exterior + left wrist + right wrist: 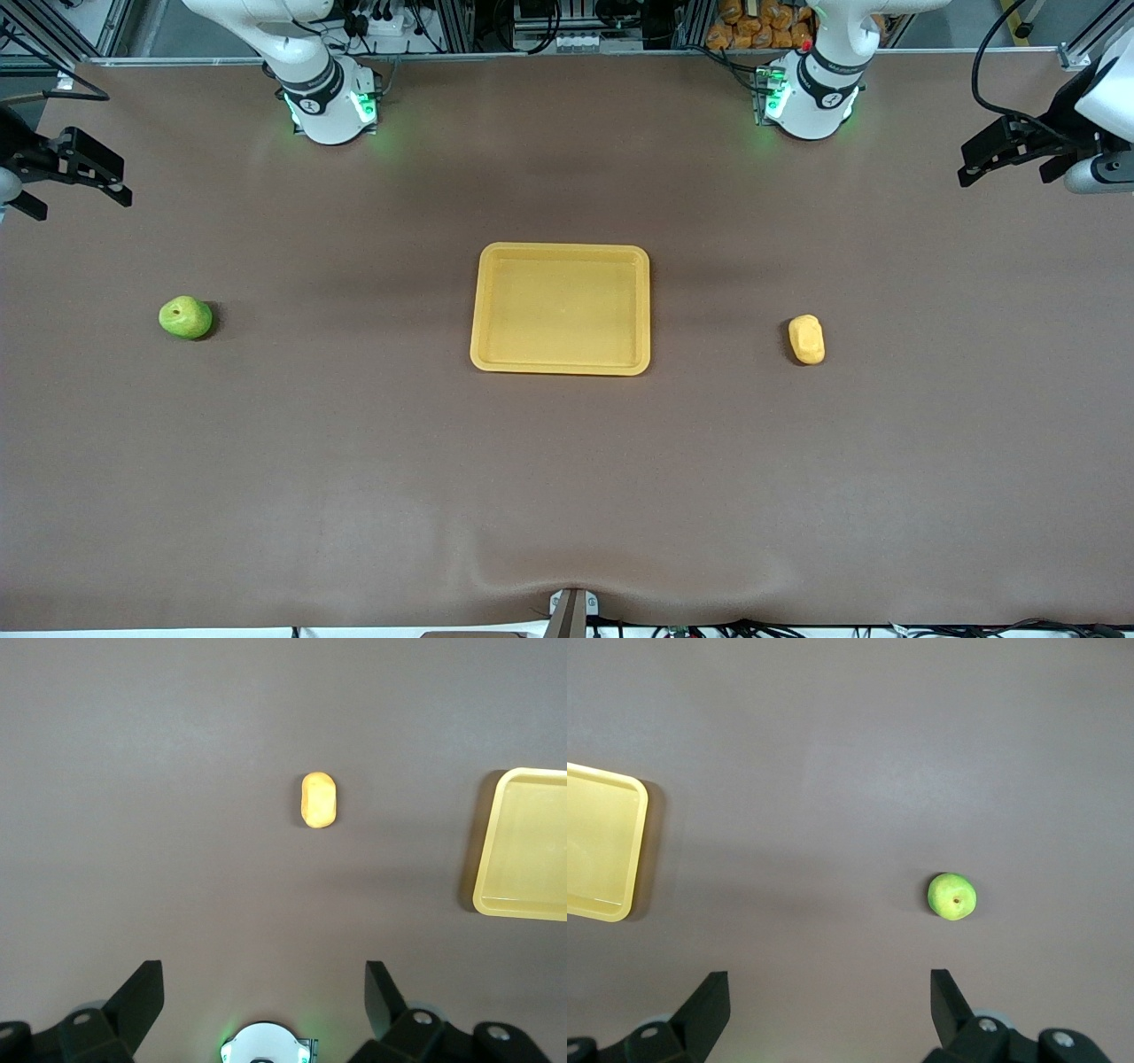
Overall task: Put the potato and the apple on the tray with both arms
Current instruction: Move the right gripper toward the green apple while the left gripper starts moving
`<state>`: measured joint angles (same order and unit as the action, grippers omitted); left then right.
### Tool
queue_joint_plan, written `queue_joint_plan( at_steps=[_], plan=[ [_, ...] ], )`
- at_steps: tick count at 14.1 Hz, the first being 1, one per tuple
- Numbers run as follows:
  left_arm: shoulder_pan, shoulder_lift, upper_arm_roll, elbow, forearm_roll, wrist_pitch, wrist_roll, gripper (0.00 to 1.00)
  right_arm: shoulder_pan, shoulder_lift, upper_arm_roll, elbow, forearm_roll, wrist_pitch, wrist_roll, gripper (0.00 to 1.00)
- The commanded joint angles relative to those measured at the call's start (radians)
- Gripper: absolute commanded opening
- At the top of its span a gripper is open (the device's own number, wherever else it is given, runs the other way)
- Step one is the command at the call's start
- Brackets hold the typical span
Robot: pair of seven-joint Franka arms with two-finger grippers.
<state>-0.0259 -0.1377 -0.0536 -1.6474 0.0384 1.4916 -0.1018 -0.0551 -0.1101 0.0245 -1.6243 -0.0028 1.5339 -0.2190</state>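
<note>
Green apple [951, 896] on table, below spread right hand [829, 1010].

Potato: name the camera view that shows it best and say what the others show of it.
The left wrist view shows the potato best: it is seen from above, whole and unobstructed, on the bare table with the tray off to one side. The front view shows the same potato smaller, toward the left arm's end of the table. The right wrist view does not show it.
</note>
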Motion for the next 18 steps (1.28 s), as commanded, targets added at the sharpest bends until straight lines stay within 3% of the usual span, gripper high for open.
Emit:
queue_joint_plan(
  at_steps=[1, 6, 18],
  plan=[
    [-0.002, 0.009, 0.006, 0.024, -0.015, -0.028, -0.007, 1.0, 0.0, -0.01, -0.005, 0.001, 0.017, 0.008, 0.013, 1.0],
    [-0.002, 0.01, 0.009, 0.037, -0.015, -0.028, -0.01, 1.0, -0.009, 0.016, -0.006, 0.02, 0.017, 0.014, 0.013, 1.0],
    [-0.003, 0.015, 0.004, 0.032, -0.017, -0.059, -0.012, 1.0, -0.054, 0.205, -0.008, 0.072, -0.002, 0.077, 0.01, 1.0]
  ],
)
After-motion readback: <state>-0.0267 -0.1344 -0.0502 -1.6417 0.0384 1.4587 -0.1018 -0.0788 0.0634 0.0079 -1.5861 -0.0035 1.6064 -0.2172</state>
